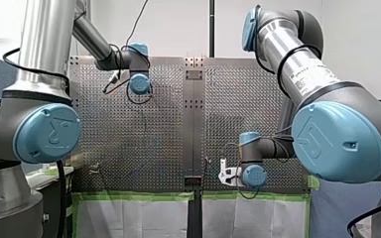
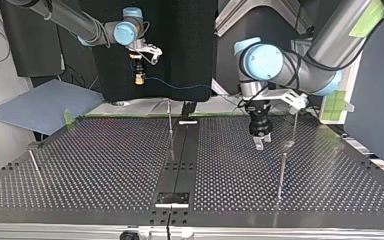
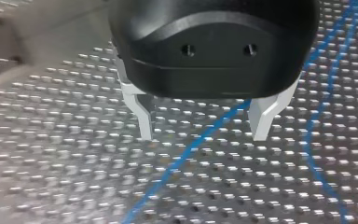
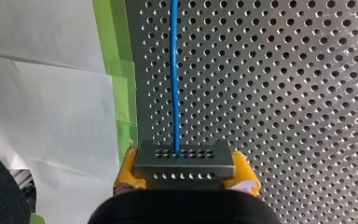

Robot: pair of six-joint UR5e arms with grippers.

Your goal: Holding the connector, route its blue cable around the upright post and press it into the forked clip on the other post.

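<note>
My right gripper (image 4: pixel 186 179) is shut, its yellow pads clamping a grey perforated connector (image 4: pixel 184 161). The blue cable (image 4: pixel 174 70) runs straight ahead from it over the table. In the top view this gripper (image 2: pixel 139 76) hangs high at the back left, and the cable (image 2: pixel 180 87) trails rightward from it. My left gripper (image 2: pixel 260 144), black with metal fingers, stands low over the table right of centre. It is open (image 3: pixel 205 135), and a run of blue cable (image 3: pixel 200 140) crosses the table between its fingers, untouched. Thin upright posts stand at the centre (image 2: pixel 170 119) and at the right (image 2: pixel 282 170); I cannot make out a fork on either.
Another slim post (image 2: pixel 295 125) rises just right of my left gripper, and a leaning one (image 2: pixel 35 164) stands at the top view's left. A dark strip (image 2: pixel 180 155) divides the perforated table. Green tape (image 4: pixel 121 93) and white paper border the table beside my right gripper.
</note>
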